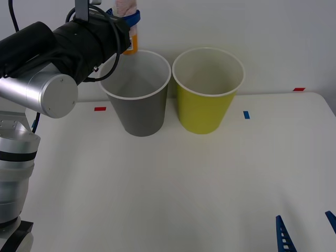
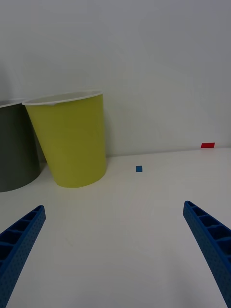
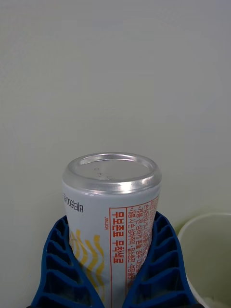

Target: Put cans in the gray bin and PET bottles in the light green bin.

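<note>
Blue ribbed fingers of the left gripper [image 1: 127,21] clamped a silver aluminium can [image 3: 111,216] at upper left, above the dark gray tapered bin [image 1: 137,97]; the yellow-green tapered bin [image 1: 207,92] stood just beside. The right gripper [image 2: 115,250] hung open at lower right.

Left arm: raised, reaching forward; left gripper [image 1: 127,18] above the gray bin [image 1: 139,107], blue fingers [image 3: 57,269] clamped around a can [image 3: 113,216]. Right gripper [image 1: 307,231]: low, near side of that bin, fingers spread.

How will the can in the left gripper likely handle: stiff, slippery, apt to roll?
The can looks like thin metal: probably light and stiff, yet dentable. Its smooth round wall might slip, or roll if laid down; the ribbed fingers of the left gripper likely help.
</note>
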You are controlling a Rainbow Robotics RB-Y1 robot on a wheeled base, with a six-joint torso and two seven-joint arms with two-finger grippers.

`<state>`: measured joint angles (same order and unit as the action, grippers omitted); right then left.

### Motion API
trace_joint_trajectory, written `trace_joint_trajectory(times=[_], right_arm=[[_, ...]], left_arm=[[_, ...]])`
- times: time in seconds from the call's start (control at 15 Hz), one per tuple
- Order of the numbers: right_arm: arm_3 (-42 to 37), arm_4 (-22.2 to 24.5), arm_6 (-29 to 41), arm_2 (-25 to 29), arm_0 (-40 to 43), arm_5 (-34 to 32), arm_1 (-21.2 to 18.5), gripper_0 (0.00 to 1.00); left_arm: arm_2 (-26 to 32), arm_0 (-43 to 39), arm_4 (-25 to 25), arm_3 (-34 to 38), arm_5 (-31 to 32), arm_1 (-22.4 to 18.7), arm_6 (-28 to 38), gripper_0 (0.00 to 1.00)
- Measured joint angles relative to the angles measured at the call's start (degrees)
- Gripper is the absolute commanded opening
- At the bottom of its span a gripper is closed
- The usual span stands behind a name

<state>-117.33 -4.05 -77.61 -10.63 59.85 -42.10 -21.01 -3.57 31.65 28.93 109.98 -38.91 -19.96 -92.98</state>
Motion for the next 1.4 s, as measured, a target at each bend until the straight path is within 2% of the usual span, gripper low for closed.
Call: trace_joint_trajectory(times=[0.13, 0.2, 0.27, 1.07, 1.2, 1.4], right_arm=[[0.0, 0.0, 0.0, 0.0, 0.0, 0.0, 0.0, 1.0], [0.0, 0.0, 0.0, 0.0, 0.0, 0.0, 0.0, 1.0], [0.0, 0.0, 0.0, 0.0, 0.0, 0.0, 0.0, 1.0], [0.0, 0.0, 0.0, 0.0, 0.0, 0.0, 0.0, 1.0], [0.0, 0.0, 0.0, 0.0, 0.0, 0.0, 0.0, 1.0], [0.0, 0.0, 0.0, 0.0, 0.0, 0.0, 0.0, 1.0]], left_arm=[[0.0, 0.0, -0.6, 0.0, 0.0, 0.0, -0.2, 0.0], [0.0, 0.0, -0.8, 0.0, 0.0, 0.0, -0.2, 0.09], [0.0, 0.0, -1.0, 0.0, 0.1, 0.0, -0.2, 0.99], [-0.9, -0.3, -0.9, 0.4, 0.4, -0.8, 2.3, 1.0], [-0.5, -2.9, -0.4, 4.5, 0.3, -1.9, 2.8, 1.0], [1.7, -11.7, -0.3, 14.0, -0.1, -2.3, 3.0, 1.0]])
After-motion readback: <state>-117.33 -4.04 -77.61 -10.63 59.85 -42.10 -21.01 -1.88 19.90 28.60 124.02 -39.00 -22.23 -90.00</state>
